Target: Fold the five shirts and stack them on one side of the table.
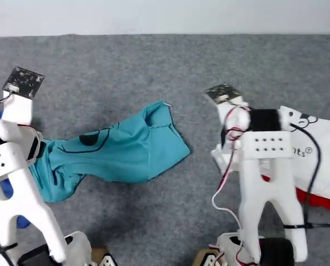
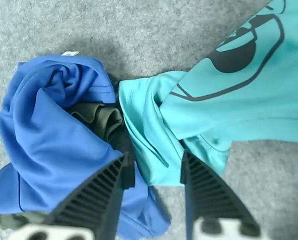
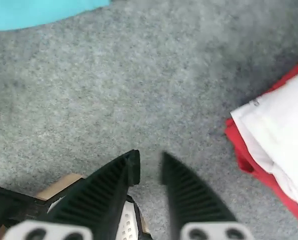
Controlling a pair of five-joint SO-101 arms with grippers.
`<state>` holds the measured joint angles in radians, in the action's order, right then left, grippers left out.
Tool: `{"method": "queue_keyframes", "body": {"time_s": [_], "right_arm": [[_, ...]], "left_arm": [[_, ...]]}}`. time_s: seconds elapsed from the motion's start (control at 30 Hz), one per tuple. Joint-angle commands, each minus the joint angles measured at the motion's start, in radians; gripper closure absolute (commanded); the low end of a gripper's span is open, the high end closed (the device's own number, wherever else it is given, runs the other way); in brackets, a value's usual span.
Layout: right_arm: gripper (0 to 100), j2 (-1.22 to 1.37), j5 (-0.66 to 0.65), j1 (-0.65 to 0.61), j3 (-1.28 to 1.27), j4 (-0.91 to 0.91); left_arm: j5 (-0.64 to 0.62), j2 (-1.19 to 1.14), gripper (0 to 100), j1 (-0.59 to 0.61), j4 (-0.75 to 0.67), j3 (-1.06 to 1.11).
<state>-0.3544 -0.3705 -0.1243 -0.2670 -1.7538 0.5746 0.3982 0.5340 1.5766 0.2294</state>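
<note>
Teal shirt (image 1: 120, 149): unfolded and rumpled, laid flat on the bench (image 1: 154, 72). A dark outline print is seen on the cloth. One bunched end lies at the left gripper (image 2: 155, 157), and the body is stretched away from it towards the right arm's side.

Left gripper: fingers part open, held above the bunched teal hem. The cloth is seen between them, not pinched.

Blue shirt (image 2: 44, 135): a crumpled heap just beside the left gripper, on the outer side of one finger. It is pressed against the teal shirt's edge, and a small white tag is seen on its far side.

Olive garment (image 2: 101, 120): dark and wadded, tucked in the blue shirt's folds just ahead of the same finger.

White shirt (image 1: 314, 149): folded, with dark print on it, laid off to one side of the right gripper (image 3: 149, 157) and well apart from it. It is partly covered by the right arm in the high view.

Red shirt (image 3: 244, 150): laid under the white one, its edge showing along the pile's near side.

Right gripper: fingers parted by a narrow gap with nothing between them, held over bare grey bench.

Open room: bare bench is seen ahead of the right gripper, between it and the teal shirt's loose end. A broad bare strip is seen beyond both grippers, up to the far edge at the pale wall.

Edges: the teal shirt's far corner lies free, touched by nothing.
</note>
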Motion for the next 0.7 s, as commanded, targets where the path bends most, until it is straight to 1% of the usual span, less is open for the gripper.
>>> {"method": "queue_keyframes", "body": {"time_s": [0.0,0.17,0.3,0.4,0.47,0.53,0.67], "right_arm": [[79.9,-0.019,0.009,-0.099,0.052,0.013],[79.8,0.113,0.009,-0.213,0.212,0.093],[79.8,0.309,0.011,-0.317,0.358,0.081],[79.8,0.463,0.011,-0.392,0.468,0.059],[79.8,0.558,0.011,-0.432,0.537,0.048],[79.8,0.645,0.011,-0.463,0.592,0.048],[79.8,0.812,0.011,-0.487,0.666,0.053]], "left_arm": [[0.008,0.034,85,0.008,0.020,-0.041],[-0.002,0.032,85,0.009,0.057,-0.039],[-0.066,0.028,85,0.009,0.049,-0.039],[-0.072,0.026,85,0.009,0.048,-0.039],[-0.091,0.025,85,0.037,0.044,-0.039],[-0.106,0.025,85,0.077,0.012,-0.039],[-0.106,0.023,85,0.163,-0.025,-0.038]]}}
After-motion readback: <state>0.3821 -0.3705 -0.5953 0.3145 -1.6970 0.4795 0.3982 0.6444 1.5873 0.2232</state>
